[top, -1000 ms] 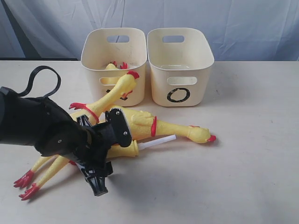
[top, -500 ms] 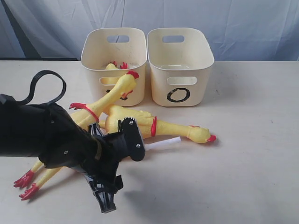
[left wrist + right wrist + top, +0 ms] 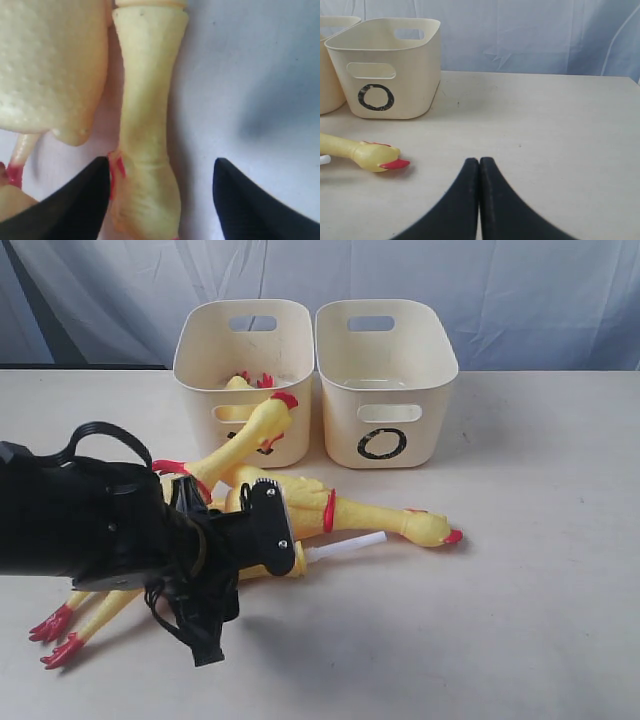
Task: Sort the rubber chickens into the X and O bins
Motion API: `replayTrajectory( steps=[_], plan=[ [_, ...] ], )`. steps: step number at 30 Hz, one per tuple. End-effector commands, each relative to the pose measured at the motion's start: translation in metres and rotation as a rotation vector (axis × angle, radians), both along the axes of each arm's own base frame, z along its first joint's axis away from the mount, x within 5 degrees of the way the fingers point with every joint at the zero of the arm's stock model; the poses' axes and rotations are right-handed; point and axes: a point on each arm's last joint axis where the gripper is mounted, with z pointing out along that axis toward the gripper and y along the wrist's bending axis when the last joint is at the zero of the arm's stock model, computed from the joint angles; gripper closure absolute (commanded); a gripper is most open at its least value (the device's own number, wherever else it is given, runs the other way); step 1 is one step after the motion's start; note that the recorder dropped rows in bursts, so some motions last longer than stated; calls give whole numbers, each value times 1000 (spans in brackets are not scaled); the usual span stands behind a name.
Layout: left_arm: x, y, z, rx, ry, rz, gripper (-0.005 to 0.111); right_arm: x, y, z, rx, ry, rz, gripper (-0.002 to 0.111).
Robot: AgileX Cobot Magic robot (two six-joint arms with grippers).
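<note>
- The neck piece (image 3: 147, 115) lies between the fingers of my left gripper (image 3: 161, 167), which are spread. One tip touches its red comb and the other stands clear. One of its ends is a head.
- Just beside those fingers is a bumpy yellow body (image 3: 50, 65); I cannot tell which chicken it belongs to.
- From outside, my left arm (image 3: 90, 530) hides part of the pile. The white tube (image 3: 345, 545) and some red feet (image 3: 55, 635) poke out.
- My right gripper (image 3: 479, 162) has its fingers pressed together, holding nothing.
- Ahead of them, to the left, lies a chicken's head.
- Farther off, another chicken's head (image 3: 268, 418) covers the X bin (image 3: 200, 350)'s mark.
- The O bin (image 3: 400, 360) stands beside it.
</note>
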Motion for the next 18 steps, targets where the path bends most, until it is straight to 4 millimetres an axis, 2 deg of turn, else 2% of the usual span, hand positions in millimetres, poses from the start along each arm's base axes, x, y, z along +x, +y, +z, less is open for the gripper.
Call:
replayTrajectory(
  steps=[1,4,18],
  plan=[
    [4,3,4,-7,-27,27,49,0,0,0,-1,-10,-5,109],
    [9,8,-2,3,-12,53,49,0,0,0,-1,-10,-5,109],
    [10,4,-16,-3,13,36,49,0,0,0,-1,-10,-5,109]
  ],
)
